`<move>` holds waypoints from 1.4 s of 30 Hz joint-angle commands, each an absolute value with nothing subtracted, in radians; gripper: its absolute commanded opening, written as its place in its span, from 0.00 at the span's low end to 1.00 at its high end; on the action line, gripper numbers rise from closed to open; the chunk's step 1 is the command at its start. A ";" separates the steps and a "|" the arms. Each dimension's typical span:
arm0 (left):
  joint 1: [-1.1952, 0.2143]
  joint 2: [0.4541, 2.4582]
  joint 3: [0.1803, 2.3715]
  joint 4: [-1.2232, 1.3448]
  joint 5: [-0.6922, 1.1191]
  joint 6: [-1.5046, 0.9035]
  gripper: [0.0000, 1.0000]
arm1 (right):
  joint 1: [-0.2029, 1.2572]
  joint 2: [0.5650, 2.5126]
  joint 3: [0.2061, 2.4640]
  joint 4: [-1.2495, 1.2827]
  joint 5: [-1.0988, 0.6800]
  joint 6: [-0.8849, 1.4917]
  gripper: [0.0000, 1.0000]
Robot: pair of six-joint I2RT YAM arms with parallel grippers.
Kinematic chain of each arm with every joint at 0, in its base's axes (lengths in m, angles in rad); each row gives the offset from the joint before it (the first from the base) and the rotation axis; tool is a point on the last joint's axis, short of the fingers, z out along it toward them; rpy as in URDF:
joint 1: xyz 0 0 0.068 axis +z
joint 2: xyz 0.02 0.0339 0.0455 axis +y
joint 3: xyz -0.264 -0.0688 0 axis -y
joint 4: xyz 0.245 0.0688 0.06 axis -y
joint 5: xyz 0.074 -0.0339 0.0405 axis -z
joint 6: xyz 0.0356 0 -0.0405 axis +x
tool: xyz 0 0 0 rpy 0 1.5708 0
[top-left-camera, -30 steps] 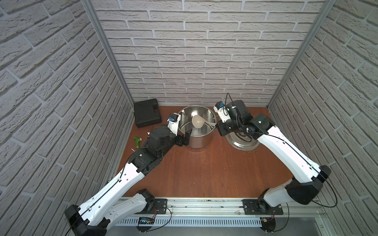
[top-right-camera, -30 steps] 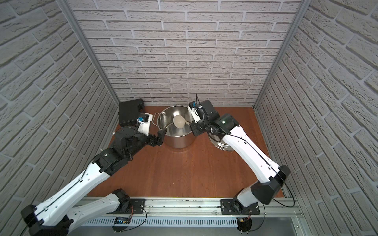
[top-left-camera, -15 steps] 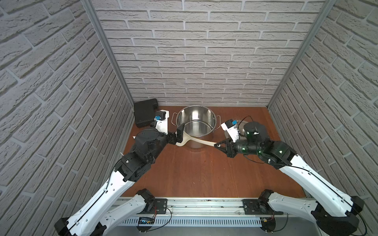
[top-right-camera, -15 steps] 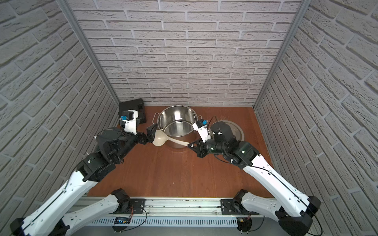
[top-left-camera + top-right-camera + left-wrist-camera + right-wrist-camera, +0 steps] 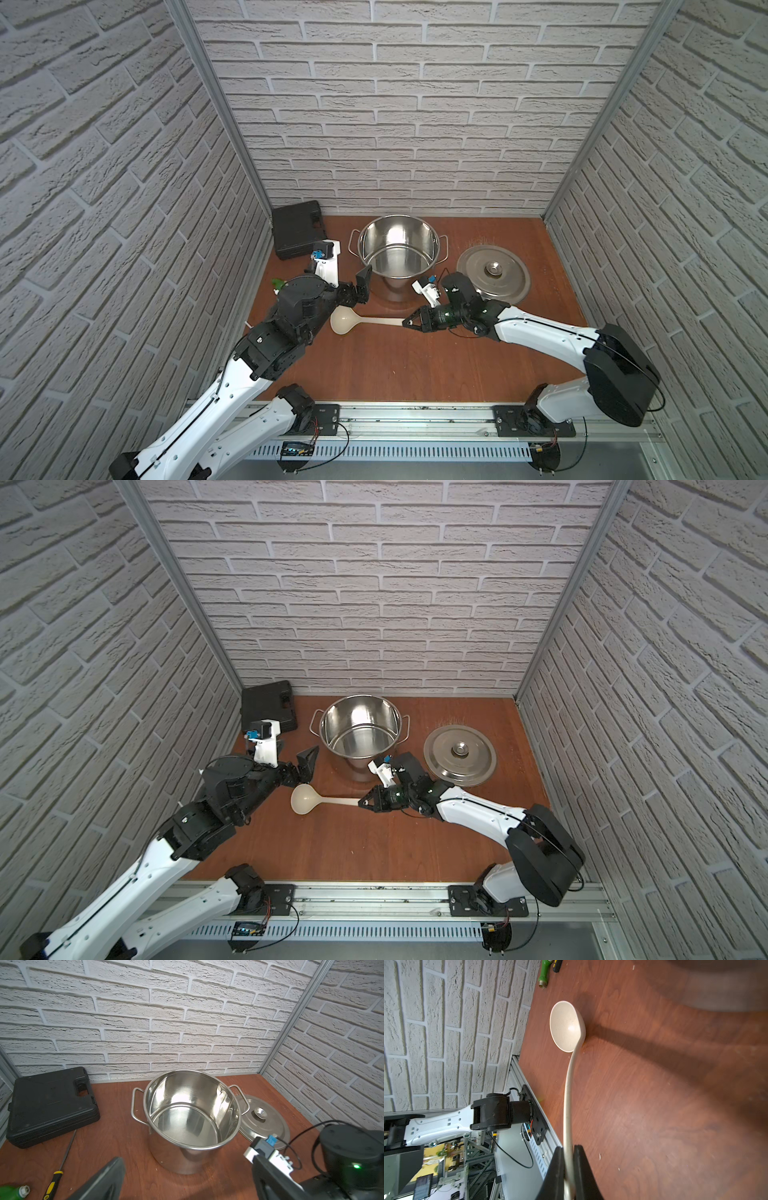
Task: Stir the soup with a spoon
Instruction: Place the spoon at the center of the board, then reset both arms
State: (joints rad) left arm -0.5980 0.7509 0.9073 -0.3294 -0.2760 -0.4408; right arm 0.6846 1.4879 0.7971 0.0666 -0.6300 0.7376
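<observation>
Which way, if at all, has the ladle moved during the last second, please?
Yes. The ladle, held by the right gripper, has come out of the pot and is now in front of it, nearer the base rail.

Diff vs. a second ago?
The right gripper, still shut on the ladle, lifted it out of the pot and brought it down to the table in front. The left gripper, open, backed away from the pot. Pot, lid and black case stayed put.
</observation>
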 commanded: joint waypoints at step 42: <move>0.038 1.205 0.395 0.450 -0.286 -0.119 0.98 | 0.111 1.500 0.498 0.688 0.339 -0.062 0.98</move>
